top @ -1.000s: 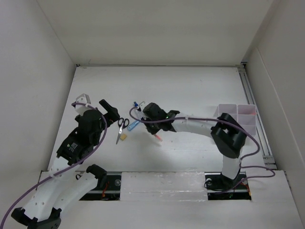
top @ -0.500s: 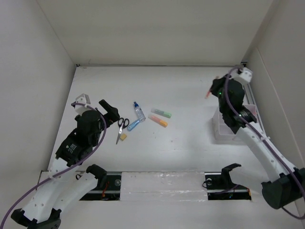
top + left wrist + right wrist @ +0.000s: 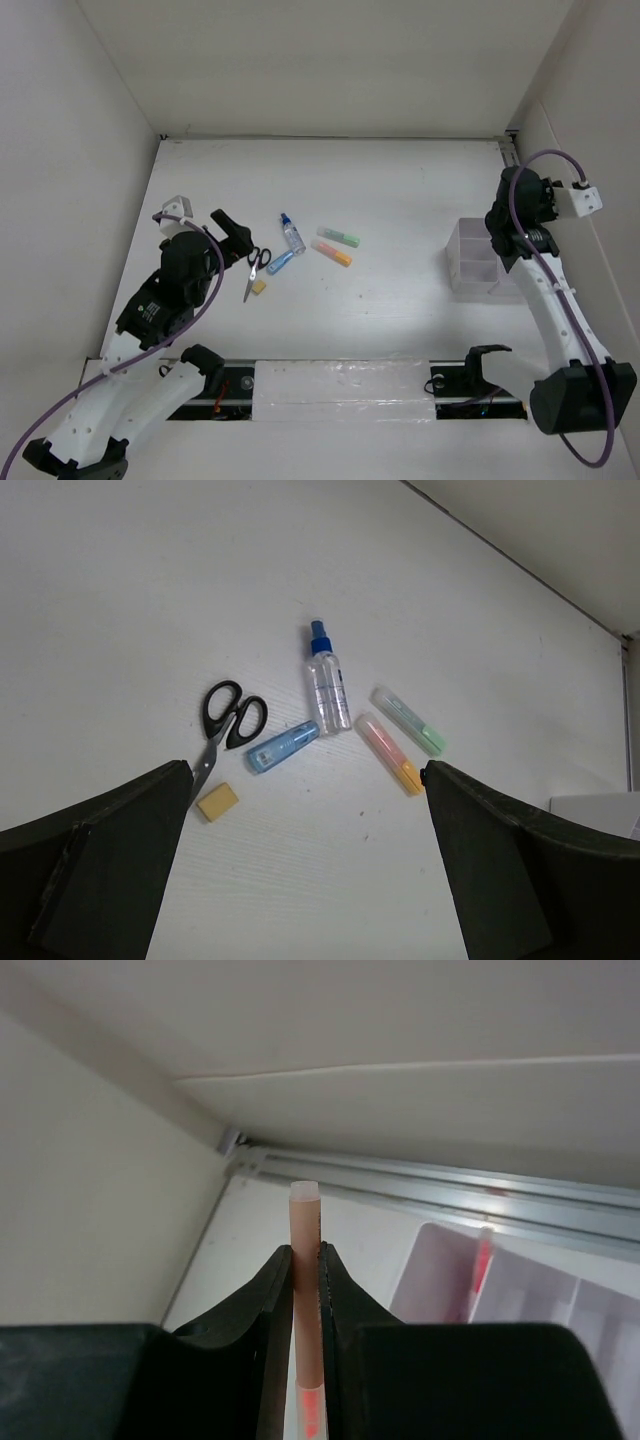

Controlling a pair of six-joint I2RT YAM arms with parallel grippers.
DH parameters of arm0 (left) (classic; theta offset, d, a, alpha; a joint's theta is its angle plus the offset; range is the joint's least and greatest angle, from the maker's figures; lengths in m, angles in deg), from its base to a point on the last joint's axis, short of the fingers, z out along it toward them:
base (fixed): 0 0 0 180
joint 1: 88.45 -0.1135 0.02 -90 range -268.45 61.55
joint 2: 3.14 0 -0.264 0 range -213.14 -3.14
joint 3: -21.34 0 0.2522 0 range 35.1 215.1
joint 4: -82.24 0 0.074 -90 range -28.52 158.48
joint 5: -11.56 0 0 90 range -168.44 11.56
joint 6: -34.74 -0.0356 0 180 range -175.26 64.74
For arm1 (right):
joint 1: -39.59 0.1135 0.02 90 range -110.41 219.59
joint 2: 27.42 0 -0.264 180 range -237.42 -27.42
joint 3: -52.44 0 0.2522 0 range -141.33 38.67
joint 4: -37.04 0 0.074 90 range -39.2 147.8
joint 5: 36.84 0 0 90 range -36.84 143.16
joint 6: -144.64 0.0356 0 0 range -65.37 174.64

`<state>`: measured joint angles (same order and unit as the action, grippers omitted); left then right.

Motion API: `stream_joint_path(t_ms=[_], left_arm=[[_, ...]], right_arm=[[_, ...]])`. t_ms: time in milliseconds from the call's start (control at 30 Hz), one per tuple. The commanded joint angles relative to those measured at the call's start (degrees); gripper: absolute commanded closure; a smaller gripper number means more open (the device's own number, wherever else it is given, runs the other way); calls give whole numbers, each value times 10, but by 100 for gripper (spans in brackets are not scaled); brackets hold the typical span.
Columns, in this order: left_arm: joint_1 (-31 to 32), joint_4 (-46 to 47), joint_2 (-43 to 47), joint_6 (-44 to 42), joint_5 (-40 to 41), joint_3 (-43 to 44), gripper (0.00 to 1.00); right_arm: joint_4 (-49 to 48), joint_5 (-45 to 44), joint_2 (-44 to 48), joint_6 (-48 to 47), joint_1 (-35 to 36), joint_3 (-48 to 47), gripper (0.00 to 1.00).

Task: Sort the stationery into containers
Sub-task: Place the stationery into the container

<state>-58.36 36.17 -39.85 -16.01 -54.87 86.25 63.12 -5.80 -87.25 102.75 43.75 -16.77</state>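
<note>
Orange-red pen (image 3: 305, 1290): pinched near its middle between the narrowly set right fingers (image 3: 278, 1285), raised near the organiser (image 3: 440, 1260).
Left fingers (image 3: 100, 850): spread wide, holding nothing, above the scissors (image 3: 225, 720) on the tabletop (image 3: 400, 200).
Release risk: the pen points beside the compartments, not into one. Dropped here, it would probably hit the rim or land outside.
Grip risk: a thin, smooth barrel may slip or tilt.
</note>
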Motion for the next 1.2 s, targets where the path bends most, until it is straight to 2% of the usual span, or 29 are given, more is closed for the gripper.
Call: stream_joint_path(t_ms=[0,200,667,867,1167], left_arm=[[-2,30,-6,-15,-15,7,0],[-2,35,-7,-20,-20,7,0],[-2,40,-13,-25,-38,2,0],[-2,40,-13,-30,-43,2,0],[-2,45,-19,-36,-49,2,0]], right_arm=[[79,-56,-34,57,-44,-34,100],[70,-63,-71,37,-82,-41,100],[61,-101,-160,20,-82,-55,100],[112,-128,-203,51,-88,-85,100],[136,-134,-232,66,-88,-92,100]])
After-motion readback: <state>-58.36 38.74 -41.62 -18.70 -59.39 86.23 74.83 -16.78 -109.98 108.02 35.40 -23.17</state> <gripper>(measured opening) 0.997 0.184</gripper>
